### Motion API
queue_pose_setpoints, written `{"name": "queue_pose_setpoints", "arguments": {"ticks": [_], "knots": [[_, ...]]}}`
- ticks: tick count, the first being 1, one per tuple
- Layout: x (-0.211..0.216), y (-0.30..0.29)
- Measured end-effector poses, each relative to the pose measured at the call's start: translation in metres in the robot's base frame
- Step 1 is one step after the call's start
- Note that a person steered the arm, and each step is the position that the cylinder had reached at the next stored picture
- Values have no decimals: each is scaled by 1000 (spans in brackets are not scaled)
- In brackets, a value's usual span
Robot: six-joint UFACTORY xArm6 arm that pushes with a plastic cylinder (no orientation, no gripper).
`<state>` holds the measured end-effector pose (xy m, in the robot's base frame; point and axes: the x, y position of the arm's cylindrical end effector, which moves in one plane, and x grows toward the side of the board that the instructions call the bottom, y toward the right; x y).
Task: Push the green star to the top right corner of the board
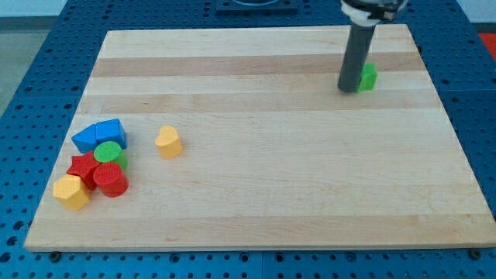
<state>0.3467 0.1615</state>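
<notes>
The green star (pixel 368 76) lies near the top right of the wooden board (pixel 256 139), partly hidden behind my rod. My tip (pixel 348 89) rests on the board right at the star's left side, touching or nearly touching it. Only the star's right part shows.
At the view's left sit a blue block (pixel 100 134), a green round block (pixel 110 152), a red star-like block (pixel 82 168), a red cylinder (pixel 110 179) and a yellow hexagonal block (pixel 71 191). A yellow heart-shaped block (pixel 168 142) lies apart to their right.
</notes>
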Motion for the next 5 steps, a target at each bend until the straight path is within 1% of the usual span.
{"name": "queue_pose_setpoints", "arguments": {"ticks": [1,3,4,5], "knots": [[-26,21],[-45,31],[1,29],[73,40]]}}
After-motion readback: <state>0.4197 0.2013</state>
